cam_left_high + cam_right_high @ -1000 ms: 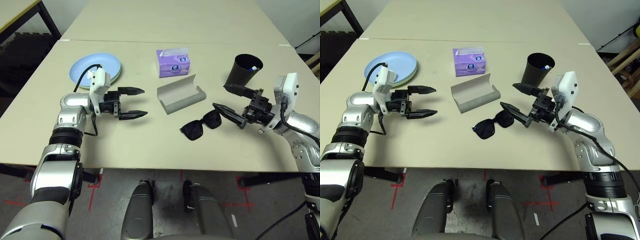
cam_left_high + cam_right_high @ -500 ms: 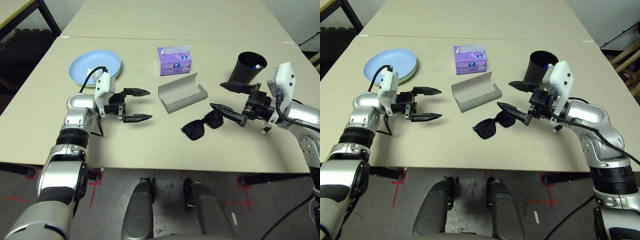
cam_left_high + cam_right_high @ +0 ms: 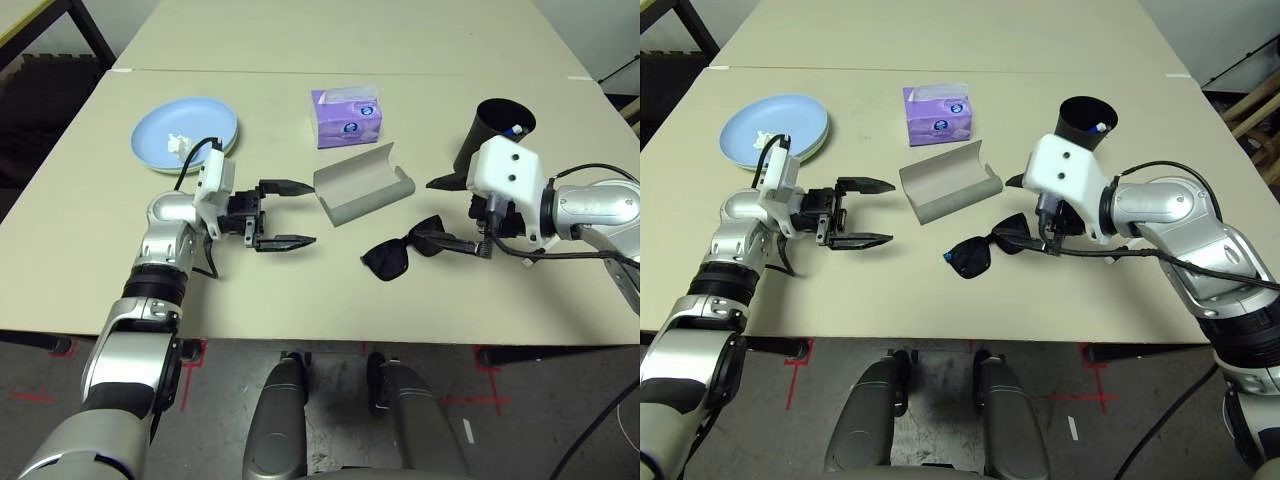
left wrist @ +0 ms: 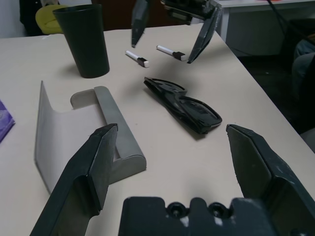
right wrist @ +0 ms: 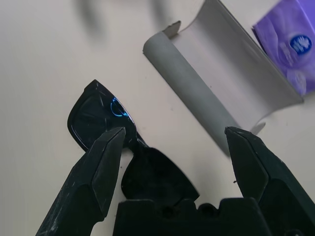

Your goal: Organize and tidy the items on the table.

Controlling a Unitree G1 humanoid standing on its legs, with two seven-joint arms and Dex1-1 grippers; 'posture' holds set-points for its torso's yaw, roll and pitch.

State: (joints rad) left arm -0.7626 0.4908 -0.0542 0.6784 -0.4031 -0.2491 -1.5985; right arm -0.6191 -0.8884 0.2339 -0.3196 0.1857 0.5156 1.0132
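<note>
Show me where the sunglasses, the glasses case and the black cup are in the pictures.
sunglasses (image 3: 388, 260), left eye view, on the nearer lens.
glasses case (image 3: 352, 182), left eye view, on its open inner face.
black cup (image 4: 84, 39), left wrist view, on its side wall.

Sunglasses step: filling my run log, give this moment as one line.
right gripper: open above sunglasses | left gripper: open | glasses case: open

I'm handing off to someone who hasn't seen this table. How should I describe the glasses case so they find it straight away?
Start from the beige table and find the purple tissue box near its middle. Just in front of it, toward the robot, lies the glasses case, with the black sunglasses nearer still. It is the only grey thing there: an oblong shell lying open, its lid standing up like a curved flap.
</note>
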